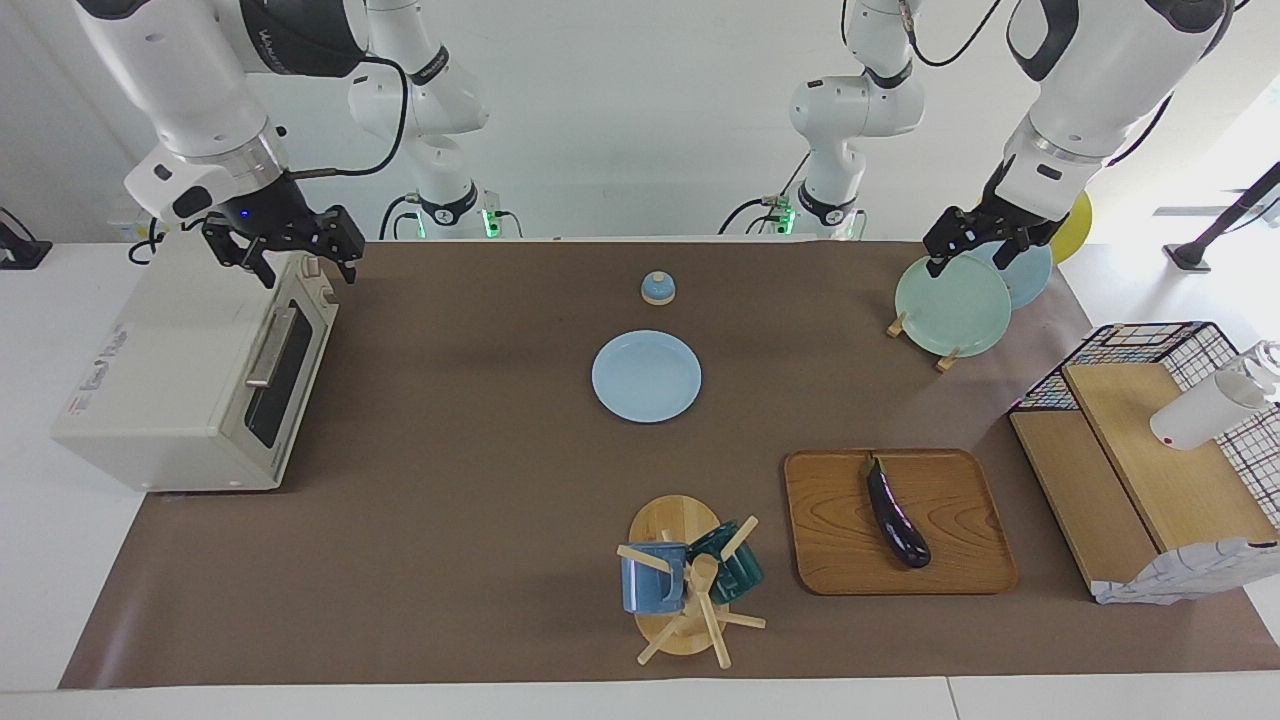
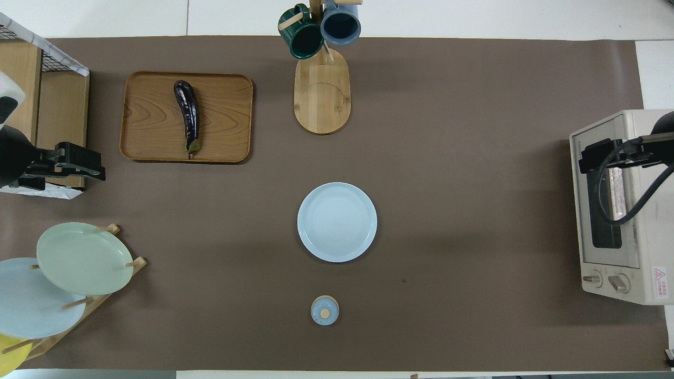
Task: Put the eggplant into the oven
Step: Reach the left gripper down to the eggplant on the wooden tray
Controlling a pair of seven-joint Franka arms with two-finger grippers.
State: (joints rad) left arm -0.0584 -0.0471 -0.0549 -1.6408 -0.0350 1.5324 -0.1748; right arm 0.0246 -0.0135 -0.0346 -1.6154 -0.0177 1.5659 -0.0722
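Observation:
The eggplant (image 1: 897, 513) is dark purple and glossy. It lies along the wooden tray (image 1: 960, 560) toward the left arm's end of the table, and shows in the overhead view (image 2: 187, 113) on the tray (image 2: 226, 121). The cream oven (image 1: 170, 380) stands at the right arm's end with its glass door (image 1: 285, 375) closed; it also shows in the overhead view (image 2: 647, 237). My right gripper (image 1: 305, 270) hangs open and empty over the oven's top front edge (image 2: 584, 157). My left gripper (image 1: 968, 258) is open and empty near the plate rack (image 2: 97, 166).
A light blue plate (image 1: 646, 376) lies mid-table, with a small blue lid (image 1: 658, 288) nearer the robots. A mug tree (image 1: 690, 585) holds a blue and a green mug beside the tray. A rack with a green plate (image 1: 952, 305) and a wooden shelf with a wire basket (image 1: 1150, 450) stand at the left arm's end.

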